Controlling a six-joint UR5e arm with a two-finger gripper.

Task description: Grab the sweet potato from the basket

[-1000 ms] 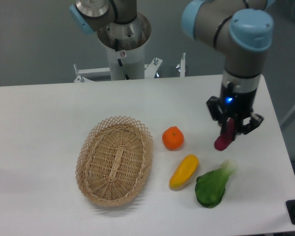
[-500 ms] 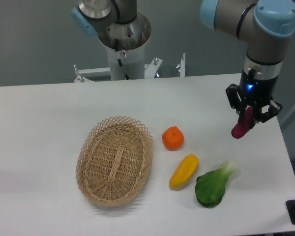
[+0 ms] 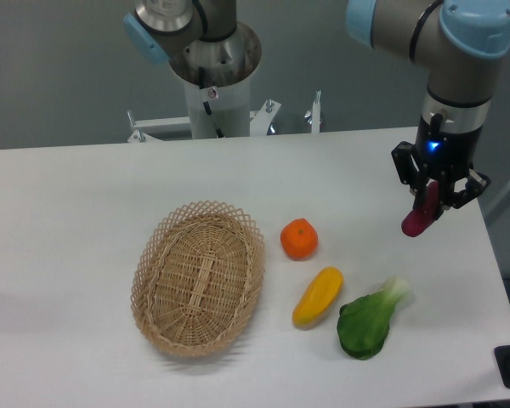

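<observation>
- The gripper (image 3: 431, 201) sits over the right side of the table (image 3: 85, 212), its two black fingers pinched in tight on the sweet potato (image 3: 419, 217).
- That sweet potato hangs tilted from the jaws, upper end tucked between the fingers, rounded magenta tip poking out below and to the left.
- It is well clear of the basket (image 3: 198, 278), which lies far off to the left with nothing visible inside.
- A small blue light glows on the wrist just above the gripper.
- The basket is an oval of tan wicker, long axis running near to far, its looped rim open all the way round.
- Just right of the basket's far end sits a round orange fruit (image 3: 298, 239), apart from the rim.
- Below that fruit lies a yellow-orange vegetable (image 3: 317, 296), angled from lower left to upper right.
- Right beside it, very close or perhaps touching at its lower end, a leafy green vegetable (image 3: 367, 321) rests with its pale stalk pointing up and to the right.
- The held tuber is above and to the right of that green, well apart from all three loose items.
- The arm's base column (image 3: 214, 81) stands at the back edge of the table.
</observation>
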